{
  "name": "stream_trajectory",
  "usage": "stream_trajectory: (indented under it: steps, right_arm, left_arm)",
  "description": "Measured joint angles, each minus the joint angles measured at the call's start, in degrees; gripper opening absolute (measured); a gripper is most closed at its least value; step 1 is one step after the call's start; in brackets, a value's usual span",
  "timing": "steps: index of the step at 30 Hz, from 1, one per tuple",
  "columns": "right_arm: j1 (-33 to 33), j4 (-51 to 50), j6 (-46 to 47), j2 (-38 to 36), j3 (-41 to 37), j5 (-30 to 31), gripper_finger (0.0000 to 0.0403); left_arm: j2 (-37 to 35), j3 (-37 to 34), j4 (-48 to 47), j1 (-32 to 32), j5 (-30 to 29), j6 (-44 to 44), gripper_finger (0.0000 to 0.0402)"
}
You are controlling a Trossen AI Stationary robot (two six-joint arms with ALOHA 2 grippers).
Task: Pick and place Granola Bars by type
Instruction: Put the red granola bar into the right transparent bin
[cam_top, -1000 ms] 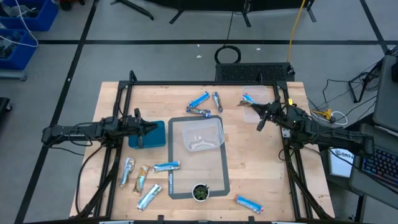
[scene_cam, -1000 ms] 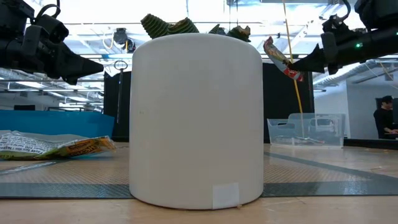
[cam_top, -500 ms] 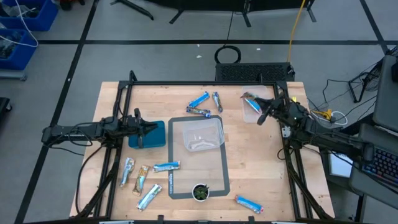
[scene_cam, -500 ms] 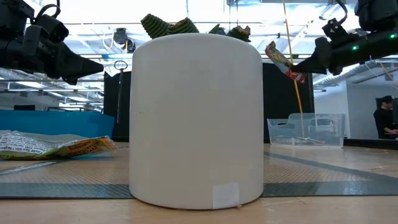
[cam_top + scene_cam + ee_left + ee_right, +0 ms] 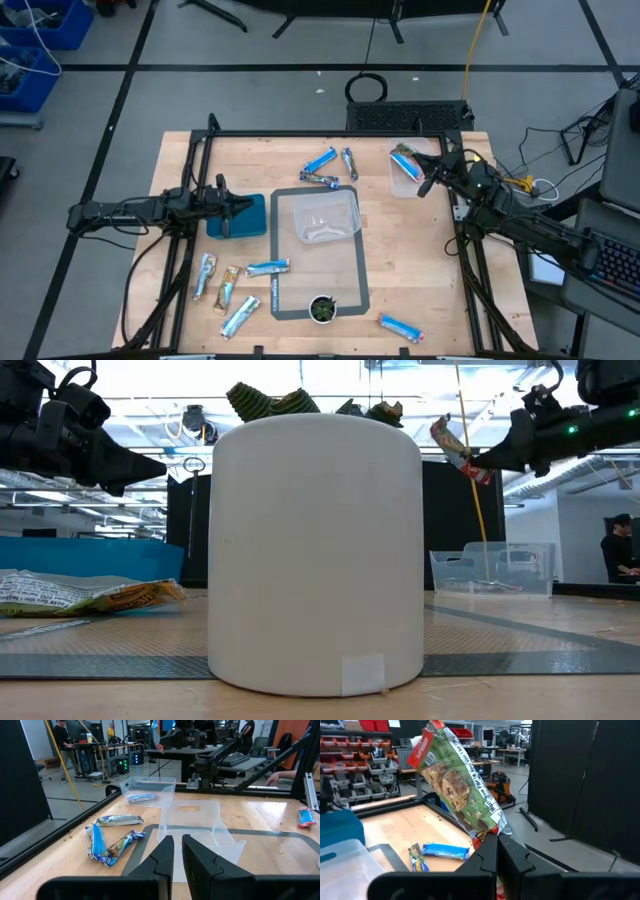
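The right gripper (image 5: pixel 425 186) hangs above the worktop's (image 5: pixel 420 260) far right corner, over a small clear bin (image 5: pixel 404 177). Its jaws are clamped on a green-wrapped granola bar (image 5: pixel 457 785), which stands up from them. A blue-wrapped bar (image 5: pixel 140 798) already lies in that bin. The left gripper (image 5: pixel 226 208) waits over a teal bin (image 5: pixel 250 215) at the left, jaws nearly closed and empty. A larger clear tub (image 5: pixel 322 214) sits on a grey mat (image 5: pixel 350 280) in the middle. Three bars (image 5: pixel 330 168) lie beyond the mat, several more (image 5: pixel 232 285) lie near left, and one (image 5: pixel 399 325) near right.
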Motion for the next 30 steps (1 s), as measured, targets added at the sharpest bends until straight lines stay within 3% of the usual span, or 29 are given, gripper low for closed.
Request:
stream_trajectory:
  steps: [13,30]
  right_arm:
    - [-2.69,-6.92,0.72,0.89,8.76,0.04,0.0]
    - [-3.39,-20.01,1.15,11.06,19.83,0.32,0.0]
  left_arm:
    - [-0.02,0.0,-0.01,-0.01,0.01,0.0,0.0042]
    - [0.0,0.0,0.01,0.01,-0.01,0.0,0.0042]
